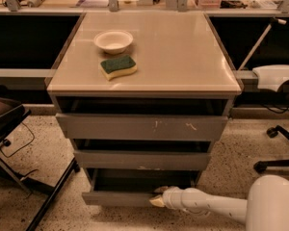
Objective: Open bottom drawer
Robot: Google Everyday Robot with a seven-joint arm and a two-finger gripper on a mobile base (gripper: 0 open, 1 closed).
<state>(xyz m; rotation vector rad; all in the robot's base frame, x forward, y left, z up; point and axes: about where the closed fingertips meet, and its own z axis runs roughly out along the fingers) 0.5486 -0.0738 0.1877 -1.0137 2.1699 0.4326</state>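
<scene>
The bottom drawer (116, 198) is the lowest, narrowest grey front of the cabinet. It stands pulled out a little, so a strip of its grey tray (135, 181) shows behind the front. My gripper (158, 196) is at the drawer's top edge, right of the middle, at the end of my white arm (207, 205) that reaches in from the lower right. The middle drawer front (139, 160) and the top drawer front (142, 127) with white scratch marks sit above it.
A white bowl (113, 41) and a green and yellow sponge (118, 67) lie on the cabinet top (183, 57). A black chair frame (19, 143) stands at the left, chair wheels (274, 148) at the right. The floor is speckled.
</scene>
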